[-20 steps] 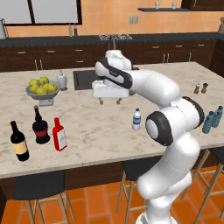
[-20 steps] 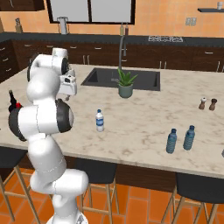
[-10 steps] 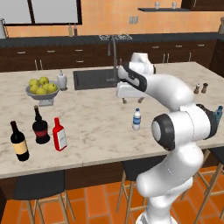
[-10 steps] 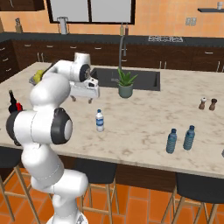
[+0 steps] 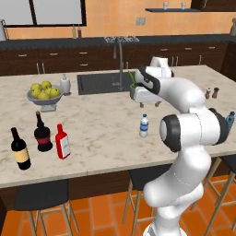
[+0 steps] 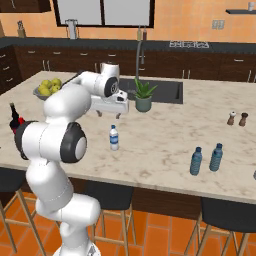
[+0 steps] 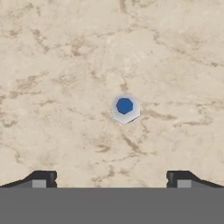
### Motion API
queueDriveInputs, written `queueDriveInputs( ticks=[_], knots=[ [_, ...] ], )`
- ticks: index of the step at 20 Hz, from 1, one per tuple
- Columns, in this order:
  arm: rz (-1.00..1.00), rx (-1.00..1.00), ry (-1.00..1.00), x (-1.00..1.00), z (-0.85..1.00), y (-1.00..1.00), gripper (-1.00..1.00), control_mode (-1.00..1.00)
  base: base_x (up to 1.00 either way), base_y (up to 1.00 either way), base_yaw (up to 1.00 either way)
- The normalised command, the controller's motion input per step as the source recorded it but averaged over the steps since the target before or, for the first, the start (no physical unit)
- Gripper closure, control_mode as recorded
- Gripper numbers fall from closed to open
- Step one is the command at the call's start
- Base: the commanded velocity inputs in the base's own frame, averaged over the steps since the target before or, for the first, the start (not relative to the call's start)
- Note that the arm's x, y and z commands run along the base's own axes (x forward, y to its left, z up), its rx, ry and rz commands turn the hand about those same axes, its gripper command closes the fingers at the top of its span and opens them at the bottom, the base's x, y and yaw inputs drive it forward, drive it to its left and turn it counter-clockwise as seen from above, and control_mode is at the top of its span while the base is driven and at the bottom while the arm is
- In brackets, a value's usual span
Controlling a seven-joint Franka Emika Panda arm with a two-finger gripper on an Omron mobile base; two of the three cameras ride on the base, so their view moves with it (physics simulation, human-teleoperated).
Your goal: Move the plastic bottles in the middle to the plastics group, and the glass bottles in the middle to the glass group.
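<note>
The gripper (image 5: 149,104) hangs with jaws spread wide, holding nothing, above the clear bottle (image 5: 144,126) (blue cap up in the hand view), which stands alone mid-counter (image 5: 101,129)

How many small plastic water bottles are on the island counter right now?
3. One clear bottle stands mid-counter below the end effector; two blue bottles stand together at the right end. Others may be hidden behind the arm.

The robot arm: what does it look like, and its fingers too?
The arm is glossy white with rounded segments and dark grey joint rings. Its gripper has a white boxy body and two short dark fingers, each with a grey pad. No cables or markings show.
</note>
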Motion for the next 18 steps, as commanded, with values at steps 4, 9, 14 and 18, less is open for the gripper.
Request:
queueDriveInputs(
  ticks=[4,9,14,18],
  knots=[
    [0.00,-0.01,0.01,0.17,0.00,-0.02,-1.00,-1.00,0.00,0.00,0.00],
    [0.00,0.00,0.01,0.06,-0.05,-0.07,-1.00,-1.00,0.00,0.00,0.00],
    [0.00,-0.01,0.00,0.22,-0.25,-0.22,-1.00,-1.00,0.00,0.00,0.00],
    [0.00,0.00,0.03,0.18,-0.25,-0.24,-1.00,-1.00,0.00,0.00,0.00]
  ],
)
